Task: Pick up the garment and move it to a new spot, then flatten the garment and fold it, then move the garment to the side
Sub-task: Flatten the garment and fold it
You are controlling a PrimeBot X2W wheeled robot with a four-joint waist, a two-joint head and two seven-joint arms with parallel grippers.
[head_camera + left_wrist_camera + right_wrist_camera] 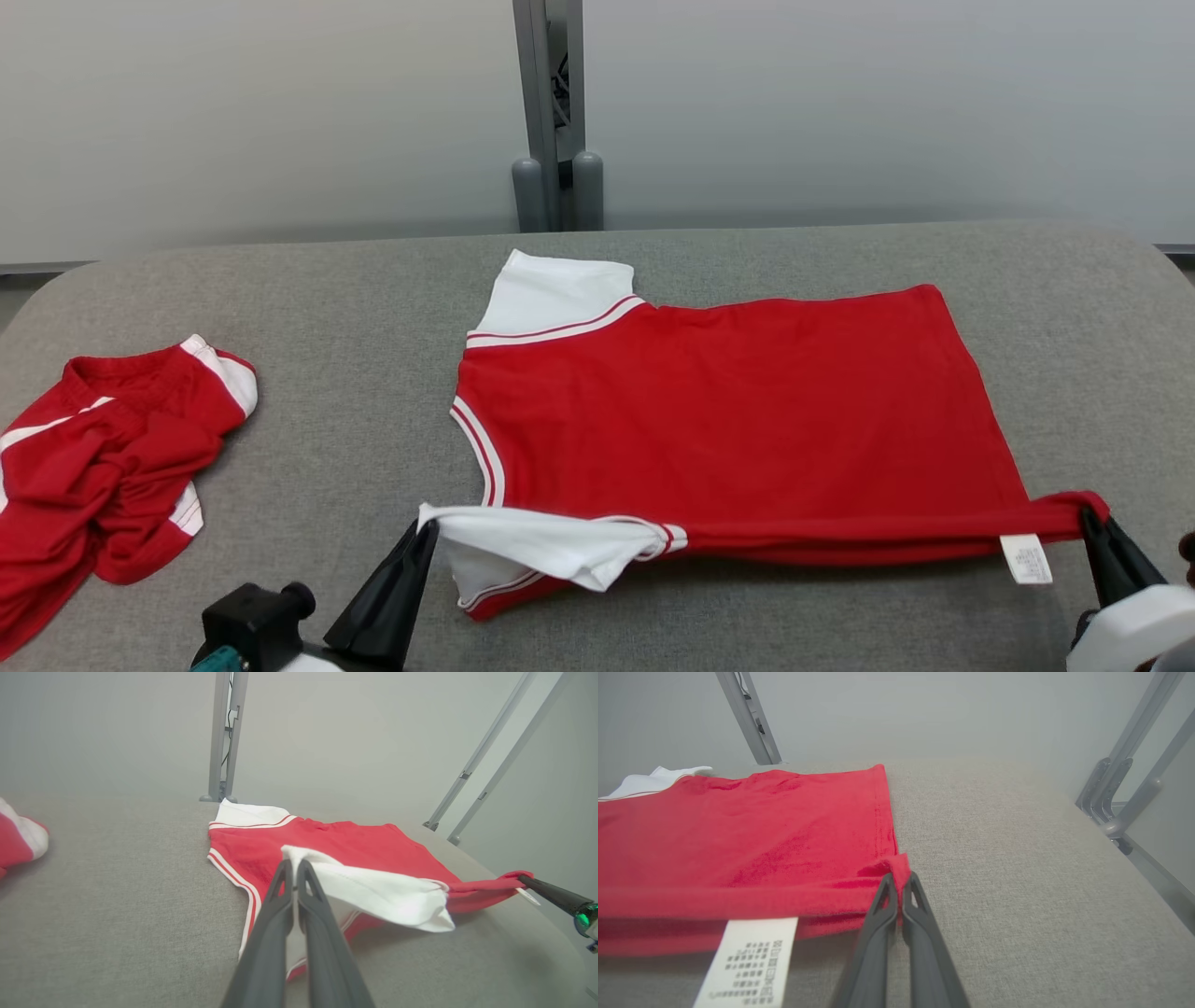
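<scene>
at about eight o'clock on the grey padded table (pixel 336 299), a crumpled shirt (pixel 103 467) in red and white is lying in a heap, well apart from everything else. next, at seven o'clock, the left gripper (pixel 427 528) is pointing up toward the middle, its two dark fingers clenched together and pinching the tip of a white sleeve (pixel 551 546), which is hanging raised above the table and casting a shadow under it. the flat shirt (pixel 747 411), red with white striped trim, is lying spread across the centre of the table, its neck opening facing nine o'clock and its hem facing three o'clock. its other white sleeve (pixel 560 294) is resting flat at eleven o'clock. the shirt's near edge is stretching in a tight red line between the two grippers. a white care label (pixel 1025 558) is hanging from that edge at five o'clock, just beside the right gripper (pixel 1090 513), whose fingers are squeezed shut on the near hem corner. beyond the table, at twelve o'clock, a grey metal post (pixel 546 112) is standing against a pale wall.
</scene>
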